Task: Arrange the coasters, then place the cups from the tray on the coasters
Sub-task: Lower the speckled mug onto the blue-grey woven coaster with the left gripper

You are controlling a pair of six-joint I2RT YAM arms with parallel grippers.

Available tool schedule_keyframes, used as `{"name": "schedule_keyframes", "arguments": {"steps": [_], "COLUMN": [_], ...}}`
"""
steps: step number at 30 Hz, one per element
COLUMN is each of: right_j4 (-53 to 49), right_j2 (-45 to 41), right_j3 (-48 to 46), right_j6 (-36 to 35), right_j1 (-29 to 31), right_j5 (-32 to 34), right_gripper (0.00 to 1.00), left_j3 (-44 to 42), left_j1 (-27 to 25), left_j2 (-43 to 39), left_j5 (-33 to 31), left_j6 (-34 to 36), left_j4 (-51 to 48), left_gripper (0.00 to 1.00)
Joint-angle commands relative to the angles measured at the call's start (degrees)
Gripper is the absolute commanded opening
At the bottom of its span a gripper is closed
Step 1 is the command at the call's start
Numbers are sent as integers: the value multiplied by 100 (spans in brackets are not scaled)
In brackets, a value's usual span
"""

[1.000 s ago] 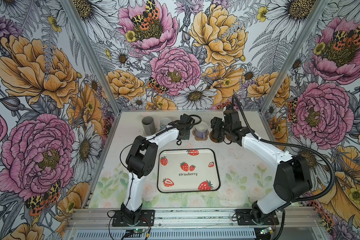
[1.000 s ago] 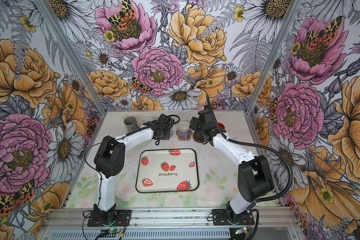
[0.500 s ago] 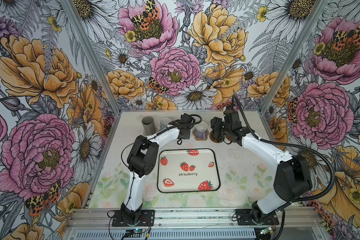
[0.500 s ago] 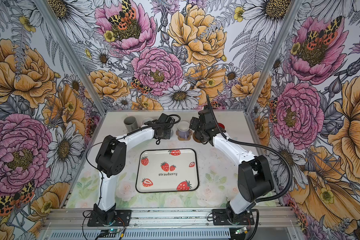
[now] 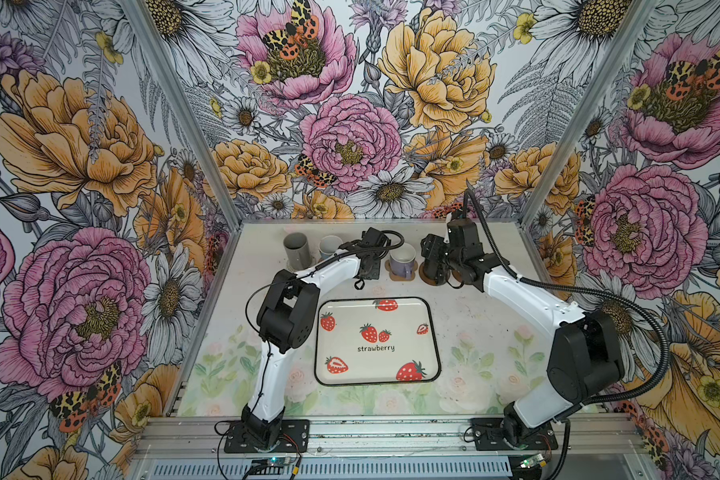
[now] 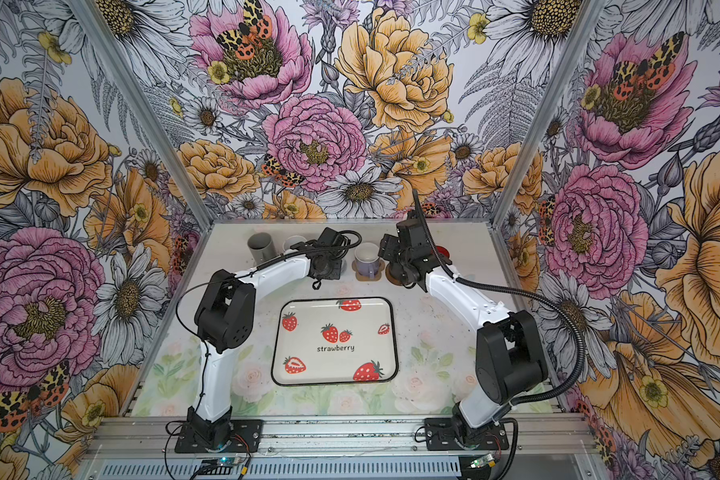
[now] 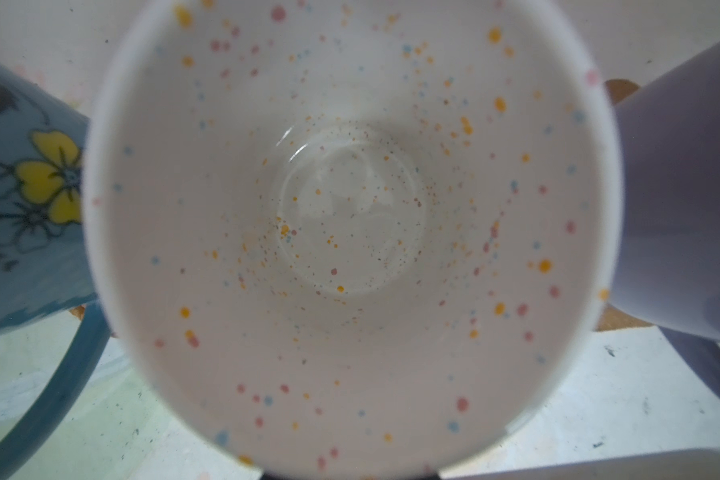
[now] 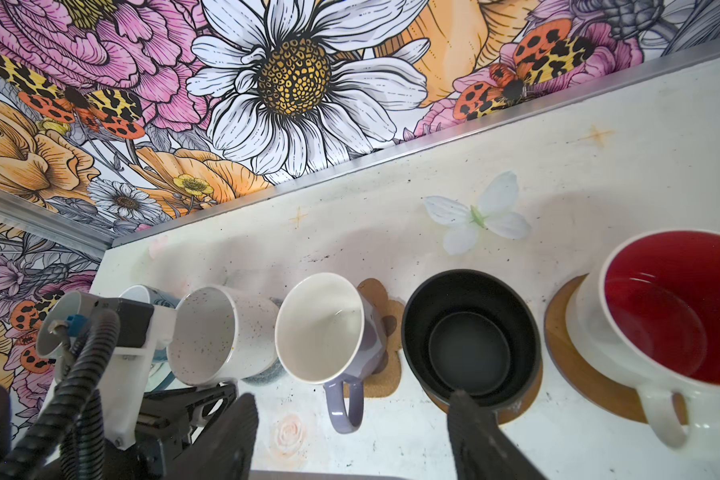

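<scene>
Crowding is your main hazard. The tray [image 5: 404,316] lies bare in the middle of both top views. The cups stand in a row across the upper middle, along the back of the table [image 5: 495,291]. Your left end effector [image 5: 368,266] is pinched nearly closed, seemingly on the white speckled cup [image 7: 350,208], though the contact is hidden. The light blue cup [image 7: 25,208] and lilac cup [image 8: 329,328] crowd it on either side, so a skewed release could shove the lilac one off its paw-shaped coaster [image 8: 385,316]. Your right end effector [image 8: 352,399] gapes wide and empty, one finger [image 8: 474,428] just beside the black cup [image 8: 470,332]. A careless retreat could clip that rim.
</scene>
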Motion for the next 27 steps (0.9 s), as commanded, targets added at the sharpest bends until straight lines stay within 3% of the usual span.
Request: {"name": "schedule_keyframes", "arguments": {"steps": [1,27], "right_j4": [117,117], "right_j2": [72,69], "right_j3": [-8,-20], "right_j6": [11,19], "right_j1": [-28,-31], "right_j5": [-19,-58], "right_gripper": [74,74], "left_j3": [223,35], "left_j1": [19,-17], "left_j2": [-193,-429], "left_j5": [-277,-330], "left_j6": [80,13], "left_j4": [326,255], "left_gripper": [0,0]}}
